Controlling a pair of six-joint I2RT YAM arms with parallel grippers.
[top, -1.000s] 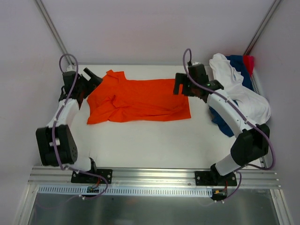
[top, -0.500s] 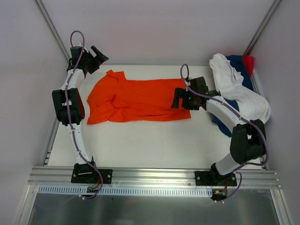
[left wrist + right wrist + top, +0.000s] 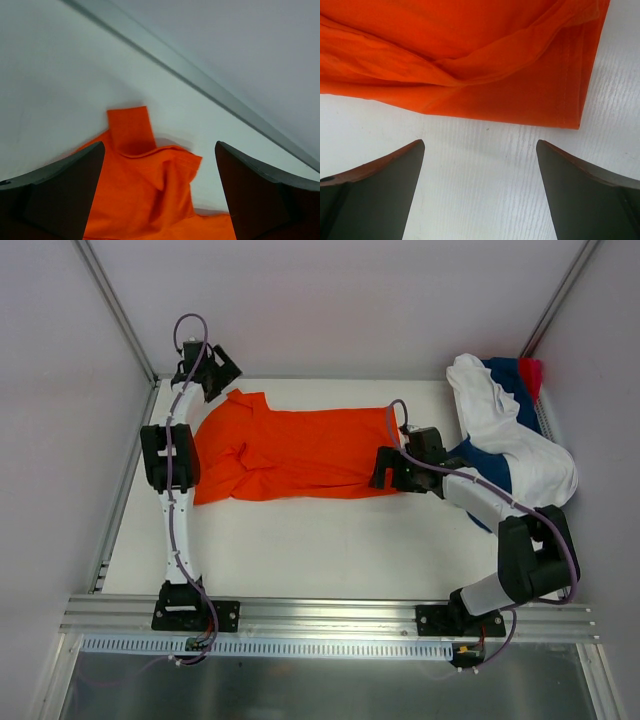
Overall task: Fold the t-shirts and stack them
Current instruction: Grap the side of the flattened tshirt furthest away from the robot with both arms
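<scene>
The bright orange t-shirt (image 3: 295, 452) lies spread across the middle of the white table, its hem to the right. My left gripper (image 3: 222, 370) hangs open over the shirt's far left corner; the left wrist view shows a crumpled sleeve (image 3: 150, 175) between its fingers (image 3: 65, 190). My right gripper (image 3: 380, 468) is open and empty just off the shirt's near right hem corner (image 3: 570, 117), over bare table. The white t-shirt (image 3: 505, 425), the navy t-shirt (image 3: 480, 502) and the red-pink t-shirt (image 3: 530, 372) lie heaped at the right.
The table's back edge rail (image 3: 200, 80) runs just behind the left gripper. Metal frame posts (image 3: 110, 300) stand at both back corners. An aluminium rail (image 3: 330, 615) crosses the near edge with both arm bases on it.
The left arm has stretched down and back, from the shirt's left side to its far left corner. The right gripper has moved nearer, from the hem's far corner to its near corner.
</scene>
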